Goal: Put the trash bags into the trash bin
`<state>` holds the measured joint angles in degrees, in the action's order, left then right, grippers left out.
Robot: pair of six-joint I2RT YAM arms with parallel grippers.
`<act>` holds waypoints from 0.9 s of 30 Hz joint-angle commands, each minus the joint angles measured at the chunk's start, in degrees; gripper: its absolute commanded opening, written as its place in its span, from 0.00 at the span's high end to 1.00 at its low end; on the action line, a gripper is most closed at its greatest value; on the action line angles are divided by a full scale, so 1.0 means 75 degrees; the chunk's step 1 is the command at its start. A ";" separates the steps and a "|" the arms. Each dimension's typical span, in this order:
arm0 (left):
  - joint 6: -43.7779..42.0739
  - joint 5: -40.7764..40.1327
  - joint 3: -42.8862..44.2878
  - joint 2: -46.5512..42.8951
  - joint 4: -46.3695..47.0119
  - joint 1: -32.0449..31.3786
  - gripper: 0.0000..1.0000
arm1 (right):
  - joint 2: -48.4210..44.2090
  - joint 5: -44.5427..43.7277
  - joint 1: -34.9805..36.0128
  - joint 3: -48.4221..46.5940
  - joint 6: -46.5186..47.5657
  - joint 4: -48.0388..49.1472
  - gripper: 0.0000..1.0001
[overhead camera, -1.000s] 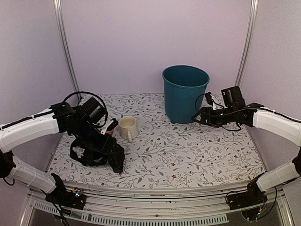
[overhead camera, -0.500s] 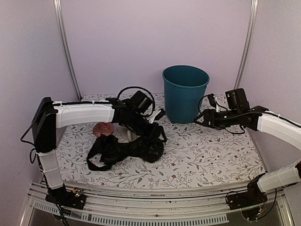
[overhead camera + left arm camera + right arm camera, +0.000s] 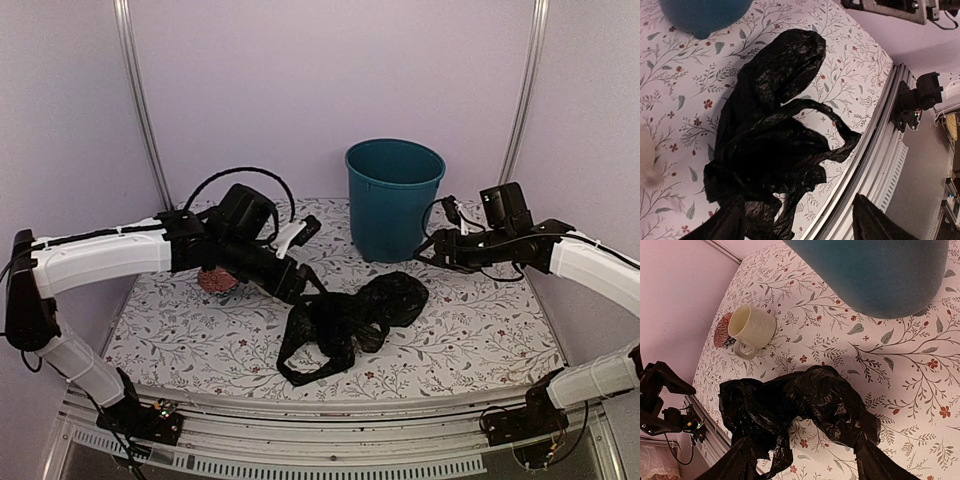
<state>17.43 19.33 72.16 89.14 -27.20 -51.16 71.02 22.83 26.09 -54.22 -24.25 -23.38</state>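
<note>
Floral table point(image 3: 480, 340), sprawled trash bag point(image 3: 345, 320), wrist views crop teal bin point(image 3: 875, 270)

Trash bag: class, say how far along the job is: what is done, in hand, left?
Done: nothing; the black bag lies crumpled on the table in front of the teal bin, outside it. In hand: left fingers spread open at the bag's edge; right fingers open, empty. Left: grip, lift, drop it in.

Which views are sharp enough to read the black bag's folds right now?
Top external: even light, but the trash bag is a near-featureless black mass. Left wrist: glossy highlights pick out its folds; the trash bin is blurred. Right wrist: creases sharpest here; the bin is soft too.
</note>
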 commanded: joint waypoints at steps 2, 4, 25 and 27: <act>0.0397 -0.0499 -0.1277 -0.0918 0.0100 0.0413 0.27 | -0.0079 -0.0115 0.0246 -0.0590 0.0368 -0.0257 0.34; 0.0500 -0.0468 -0.1658 -0.1145 0.0136 0.0462 0.28 | 0.0080 -0.0012 0.0320 -0.0648 0.0394 -0.0242 0.39; 0.1651 0.0376 -0.4398 -0.1217 0.2962 0.0426 0.27 | 0.2383 0.0993 0.0765 -0.0780 -0.0281 0.1584 0.72; 0.1618 0.0249 -0.4430 -0.1019 0.3053 0.0428 0.27 | 0.2658 0.1015 0.0764 -0.0788 -0.0370 0.1664 0.72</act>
<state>29.23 20.78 39.90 80.27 -11.75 -47.72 87.81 28.60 31.51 -60.25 -24.77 -15.31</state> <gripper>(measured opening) 0.727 0.282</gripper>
